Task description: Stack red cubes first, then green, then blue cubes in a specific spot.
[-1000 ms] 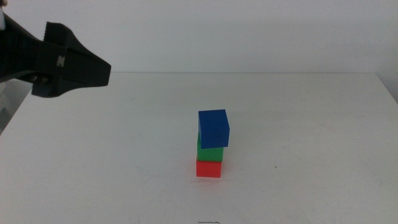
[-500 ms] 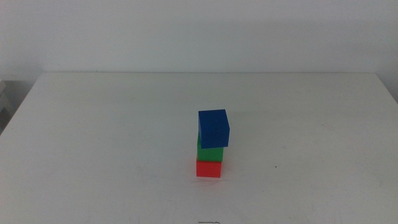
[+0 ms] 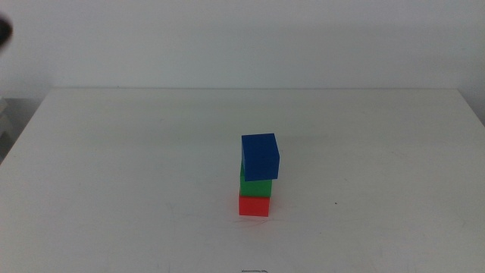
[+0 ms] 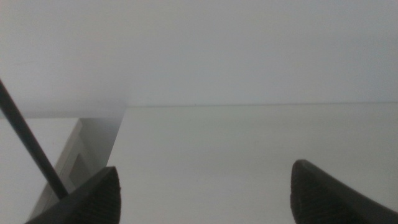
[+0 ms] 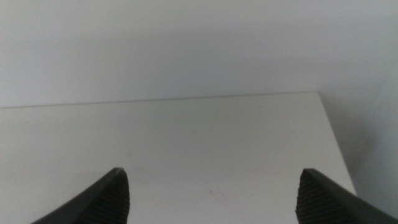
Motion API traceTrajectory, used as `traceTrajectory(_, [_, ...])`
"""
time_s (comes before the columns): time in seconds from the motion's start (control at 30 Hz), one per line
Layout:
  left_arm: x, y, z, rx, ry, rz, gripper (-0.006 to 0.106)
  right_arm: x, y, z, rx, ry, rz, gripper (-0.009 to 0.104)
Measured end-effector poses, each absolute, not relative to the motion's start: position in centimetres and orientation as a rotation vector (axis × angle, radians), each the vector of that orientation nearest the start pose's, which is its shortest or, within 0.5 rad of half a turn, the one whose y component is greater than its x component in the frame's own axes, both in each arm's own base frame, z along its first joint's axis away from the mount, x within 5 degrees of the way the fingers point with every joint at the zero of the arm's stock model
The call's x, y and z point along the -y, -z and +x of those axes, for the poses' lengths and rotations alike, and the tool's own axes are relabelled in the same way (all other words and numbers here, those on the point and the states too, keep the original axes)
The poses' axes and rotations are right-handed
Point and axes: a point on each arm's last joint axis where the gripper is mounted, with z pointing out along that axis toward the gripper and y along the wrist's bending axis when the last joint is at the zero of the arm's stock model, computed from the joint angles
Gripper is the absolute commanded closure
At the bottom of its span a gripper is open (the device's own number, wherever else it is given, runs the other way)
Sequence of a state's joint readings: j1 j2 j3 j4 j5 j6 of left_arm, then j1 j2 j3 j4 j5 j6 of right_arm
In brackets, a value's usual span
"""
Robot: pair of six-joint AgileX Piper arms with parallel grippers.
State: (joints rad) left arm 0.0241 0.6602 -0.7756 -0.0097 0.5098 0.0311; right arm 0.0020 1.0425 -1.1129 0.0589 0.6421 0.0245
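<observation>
Squarely stacked matte cubes, blue [image 3: 260, 155] on green [image 3: 255, 186] on red [image 3: 254, 205]; left gripper [image 4: 205, 196] and right gripper [image 5: 211, 196] gape.

The green cube [image 3: 255, 185] is mostly hidden behind the blue cube [image 3: 260, 156]. The patch of table under the red cube [image 3: 254, 205] is covered. A dark blur is cut off at the middle view's top-left corner. Both grippers' jaws are cropped at the wrist views' edges.

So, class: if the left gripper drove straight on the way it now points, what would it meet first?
The left gripper, jaws open, points across bare white tabletop toward the pale wall. Probably the wall first; depth is unclear.
</observation>
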Motion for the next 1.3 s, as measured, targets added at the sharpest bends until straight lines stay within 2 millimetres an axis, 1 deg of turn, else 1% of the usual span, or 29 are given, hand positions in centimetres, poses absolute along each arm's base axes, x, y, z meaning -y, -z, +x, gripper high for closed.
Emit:
traceTrajectory(0.1, [-0.2, -35.2, 11.3, -1.859, -0.028, 0.001, 0.007, -0.5, -39.3, 20.9, -2.050, -0.105, 0.063, 0.022])
traceTrajectory(0.2, [-0.2, -32.5, 9.5, -1.852, -0.027, -0.001, 0.007, -0.5, -37.3, 19.2, -2.019, -0.120, 0.078, 0.022])
traceTrajectory(0.33, [-0.1, -28.5, 7.1, -1.843, -0.026, -0.001, 0.007, -0.4, -34.2, 15.8, -1.945, -0.115, 0.084, 0.022])
traceTrajectory(0.43, [-0.1, -26.2, 5.8, -1.823, -0.025, -0.002, 0.007, -0.4, -31.7, 13.0, -1.923, -0.114, 0.085, 0.022])
traceTrajectory(0.6, [-0.1, -23.0, 5.2, -1.842, -0.024, -0.002, 0.007, -0.3, -26.9, 10.3, -1.959, -0.113, 0.089, 0.022])
traceTrajectory(0.67, [-0.1, -21.6, 5.2, -1.867, -0.024, -0.002, 0.007, -0.3, -24.6, 9.1, -1.980, -0.112, 0.090, 0.022])
traceTrajectory(0.77, [-0.1, -19.8, 5.1, -1.895, -0.023, -0.003, 0.007, -0.3, -21.8, 7.6, -1.968, -0.101, 0.082, 0.022])
traceTrajectory(0.9, [-0.1, -18.3, 5.0, -1.902, -0.023, -0.003, 0.007, -0.2, -18.8, 6.4, -1.899, -0.075, 0.065, 0.022])
traceTrajectory(0.97, [-0.1, -17.5, 5.0, -1.920, -0.023, -0.003, 0.007, -0.1, -18.0, 6.1, -1.846, -0.068, 0.060, 0.022])
traceTrajectory(1.03, [-0.1, -16.9, 5.0, -1.933, -0.022, -0.003, 0.007, -0.1, -17.9, 5.8, -1.809, -0.063, 0.054, 0.022])
traceTrajectory(1.13, [-0.1, -16.9, 5.1, -1.911, -0.023, -0.003, 0.007, -0.1, -18.1, 5.6, -1.767, -0.060, 0.050, 0.022])
traceTrajectory(1.3, [-0.1, -17.0, 5.2, -1.891, -0.024, -0.003, 0.007, -0.1, -18.2, 5.6, -1.755, -0.060, 0.049, 0.022])
